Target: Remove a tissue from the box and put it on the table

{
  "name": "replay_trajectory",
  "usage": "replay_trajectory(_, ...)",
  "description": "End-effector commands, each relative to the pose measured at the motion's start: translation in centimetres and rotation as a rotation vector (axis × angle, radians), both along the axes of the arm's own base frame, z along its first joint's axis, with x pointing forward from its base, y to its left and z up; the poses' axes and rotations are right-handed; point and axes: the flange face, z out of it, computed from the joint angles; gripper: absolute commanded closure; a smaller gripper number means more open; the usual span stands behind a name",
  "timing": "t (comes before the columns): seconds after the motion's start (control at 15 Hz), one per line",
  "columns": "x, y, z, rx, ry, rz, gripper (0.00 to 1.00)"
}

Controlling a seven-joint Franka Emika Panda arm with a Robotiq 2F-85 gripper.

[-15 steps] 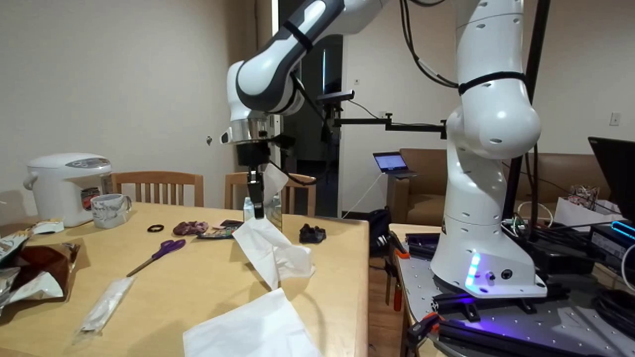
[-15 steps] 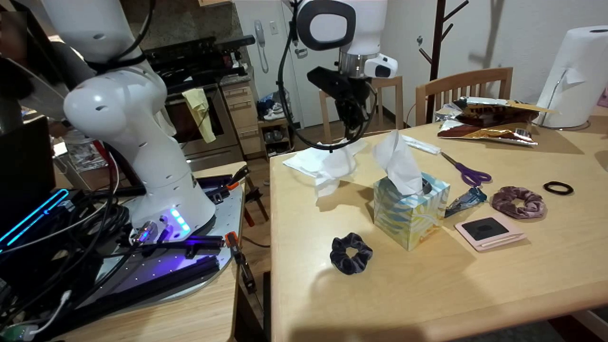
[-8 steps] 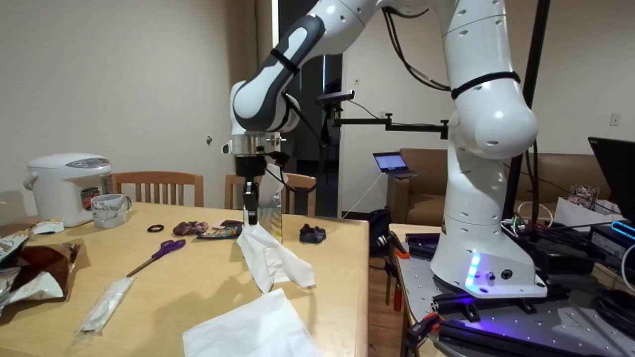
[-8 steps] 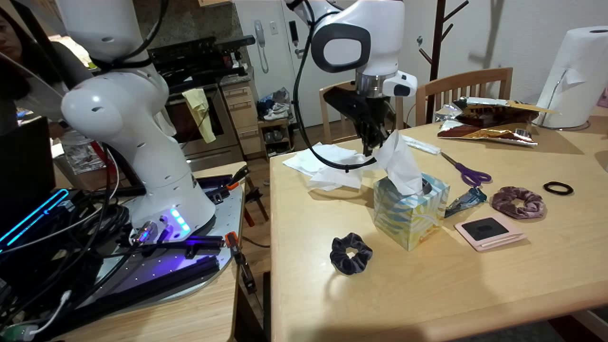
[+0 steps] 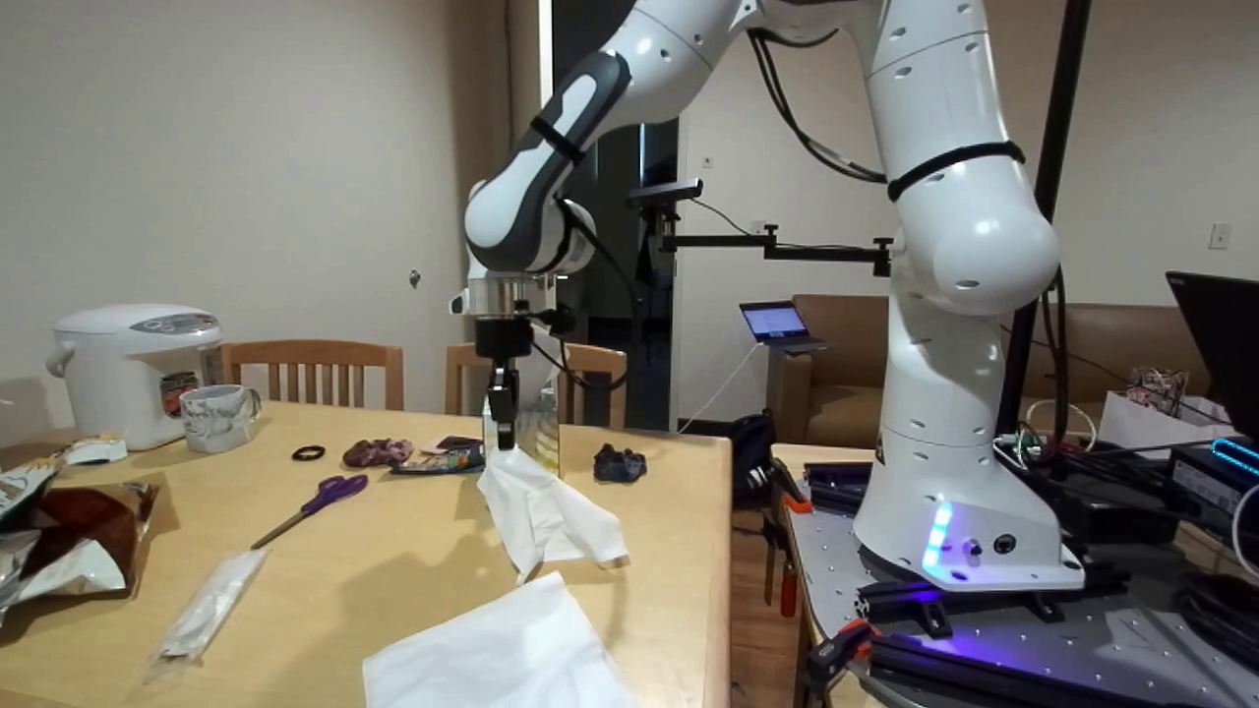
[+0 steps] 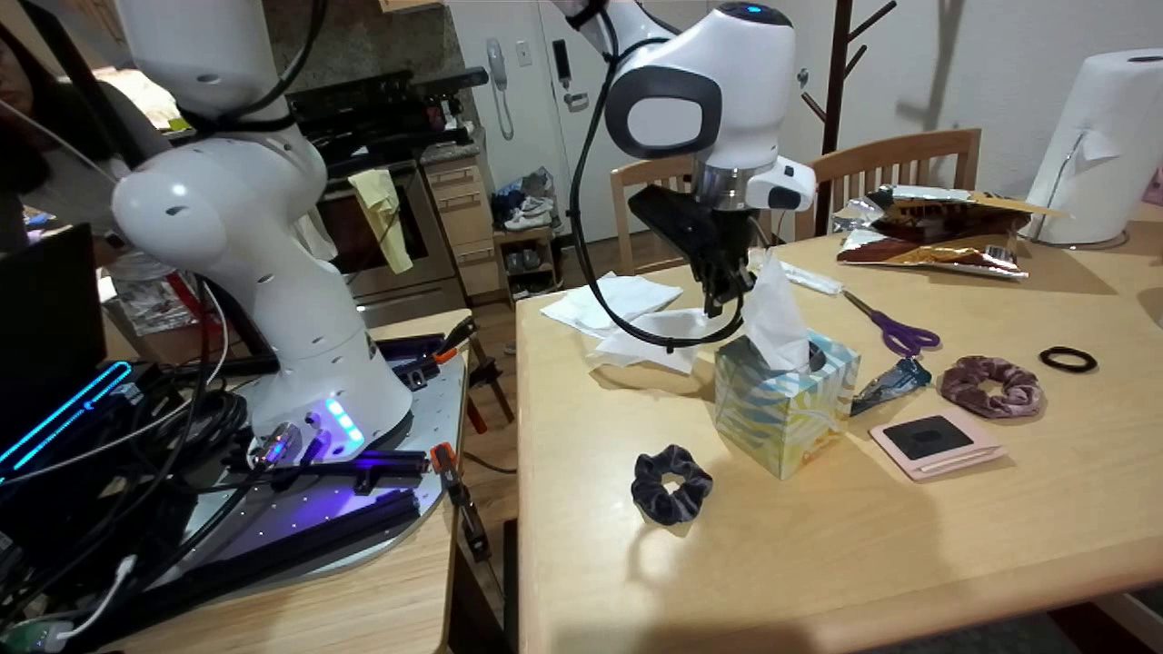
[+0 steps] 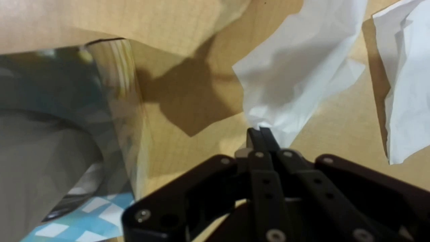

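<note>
My gripper (image 5: 506,446) is shut on one corner of the white tissue (image 5: 551,521), with its fingertips pointing down. In the wrist view the fingertips (image 7: 256,136) pinch the tissue (image 7: 289,80). The tissue hangs spread out. Its lower part is on or just above the table (image 6: 581,472); I cannot tell which. The tissue box (image 6: 786,413) stands upright on the table beside the gripper (image 6: 718,309), with a white tuft (image 6: 772,318) sticking up. In the wrist view the box (image 7: 90,215) is at the left. In an exterior view the gripper partly hides the box (image 5: 541,433).
Another white sheet (image 5: 502,649) lies flat beside the tissue. A dark scrunchie (image 6: 670,484), a pink card holder (image 6: 939,445), purple-handled scissors (image 6: 895,331), a pink scrunchie (image 6: 992,387) and a white paper sleeve (image 5: 211,602) lie on the table. A mug (image 5: 218,418) stands farther off.
My gripper has come down and nearer the box, still shut on the tissue. The tissue has sunk with it, and its lower part is spread wider near the table.
</note>
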Motion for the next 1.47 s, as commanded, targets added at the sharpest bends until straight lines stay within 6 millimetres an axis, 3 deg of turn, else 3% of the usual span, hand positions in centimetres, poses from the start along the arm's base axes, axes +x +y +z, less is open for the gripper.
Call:
replay_trajectory(0.0,0.1,0.1,0.1,0.000,0.000,0.001,0.99)
replay_trajectory(0.8,0.1,0.1,0.1,0.001,-0.002,0.002,1.00)
replay_trajectory(1.13,1.8,1.7,-1.8,0.005,-0.112,0.027,1.00)
replay_trajectory(1.4,2.0,2.9,-4.7,-0.030,-0.148,0.033,1.00)
